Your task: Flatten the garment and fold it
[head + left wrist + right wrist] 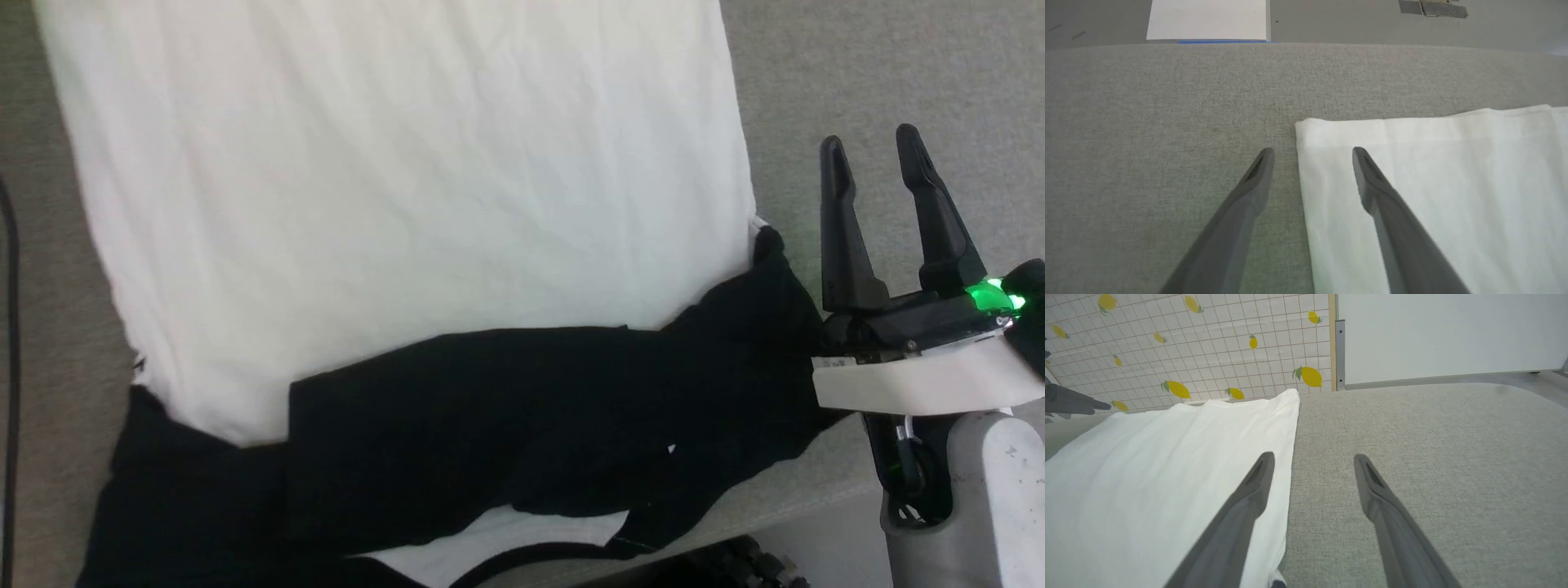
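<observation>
garment [392, 204] spread flat, tools apart

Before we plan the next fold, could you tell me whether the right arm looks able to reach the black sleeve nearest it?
Probably yes: the right gripper is open and empty beside the garment, and the black sleeve lies uncovered right next to it.

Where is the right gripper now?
The right gripper is at the head view's right side, open, over the grey surface just right of the garment's black sleeve.

garment [408, 180] 1 | grey table [857, 65] 1 | hands 2: left hand [1312, 150], right hand [869, 139]
</observation>
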